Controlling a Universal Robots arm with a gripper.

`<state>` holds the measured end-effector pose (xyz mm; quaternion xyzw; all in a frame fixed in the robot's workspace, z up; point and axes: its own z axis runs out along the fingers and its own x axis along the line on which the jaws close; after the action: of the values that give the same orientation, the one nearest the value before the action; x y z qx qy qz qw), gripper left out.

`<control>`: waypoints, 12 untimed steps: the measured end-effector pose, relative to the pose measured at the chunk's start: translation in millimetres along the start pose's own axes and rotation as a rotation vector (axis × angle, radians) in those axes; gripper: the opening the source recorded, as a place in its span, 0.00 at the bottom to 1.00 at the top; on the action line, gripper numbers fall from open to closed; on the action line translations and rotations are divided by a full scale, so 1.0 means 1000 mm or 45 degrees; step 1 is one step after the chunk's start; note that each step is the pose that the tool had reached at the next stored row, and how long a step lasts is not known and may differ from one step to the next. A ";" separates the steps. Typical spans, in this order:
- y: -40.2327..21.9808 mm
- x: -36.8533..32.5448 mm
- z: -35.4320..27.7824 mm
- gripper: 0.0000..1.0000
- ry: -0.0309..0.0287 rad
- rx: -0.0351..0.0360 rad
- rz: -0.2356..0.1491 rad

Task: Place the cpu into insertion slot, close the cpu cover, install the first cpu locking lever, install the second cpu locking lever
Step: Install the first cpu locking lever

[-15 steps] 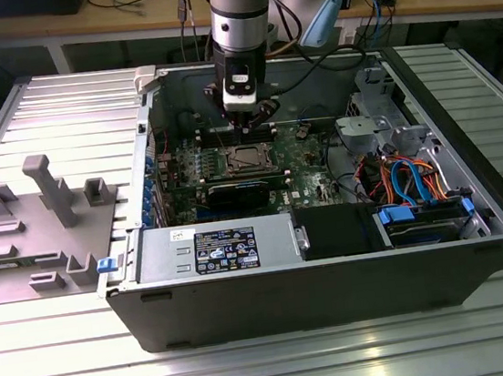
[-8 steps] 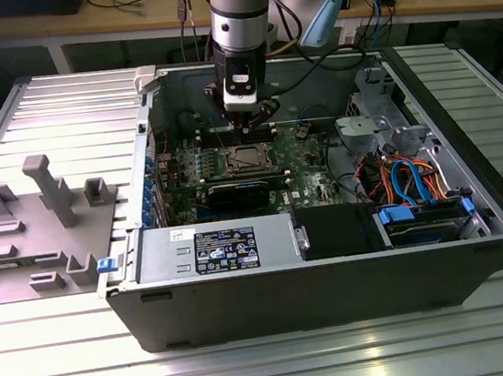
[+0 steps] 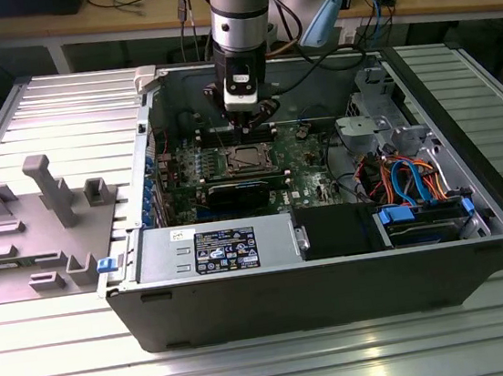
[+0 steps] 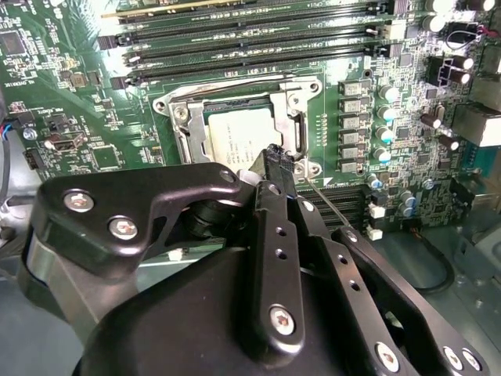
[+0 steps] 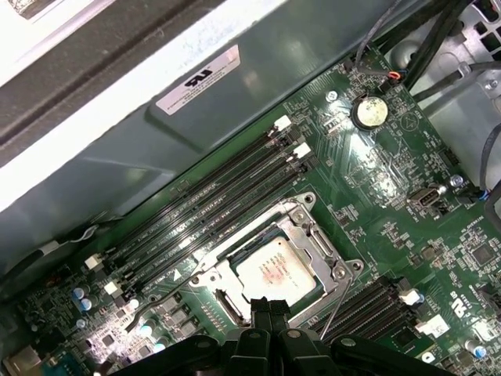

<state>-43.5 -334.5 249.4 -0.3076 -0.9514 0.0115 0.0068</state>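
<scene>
**Closed fingertip at the socket's edge: press on the frame, not the chip**

From where I stand, the arm reaches straight down into the open black computer case (image 3: 337,287) on the ribbed metal desk (image 3: 73,375). The gripper (image 3: 248,122) hangs low over the green circuit board (image 5: 376,180). In both wrist views its fingers (image 4: 274,168) are clenched together into one narrow tip with nothing between them. That tip sits at the edge of the thin silvery square cpu cover frame (image 5: 317,239); I cannot tell whether it is touching.

The small flat cpu with the dull silver top (image 5: 274,270) lies in the square, pale-rimmed insertion slot (image 4: 182,129) and shows through the cover's window. The cover looks to be lying down around it. A thin bare-wire locking lever (image 5: 335,305) juts out at an angle just beside the socket, near the fingertip, so I judge it is not latched.

I take the work in hand to be settling the cover. Doing it well means bearing on the frame's metal only and pushing straight down, so the tip cannot skid into the window and onto the chip. The cover should lie flat at every corner. A raised corner would suggest the chip is not seated, and force then could harm the socket. The loose wire also needs watching, so that it is not trapped under the tip.
</scene>
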 end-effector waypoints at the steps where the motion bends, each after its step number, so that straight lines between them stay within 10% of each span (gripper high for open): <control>1: 0.0000 0.0000 0.0000 0.11 0.0000 0.0000 -0.001; 12: 0.0000 0.0000 0.0000 0.11 -0.0004 0.0001 -0.018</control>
<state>-43.5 -334.6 249.4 -0.3010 -0.9535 0.0115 0.0067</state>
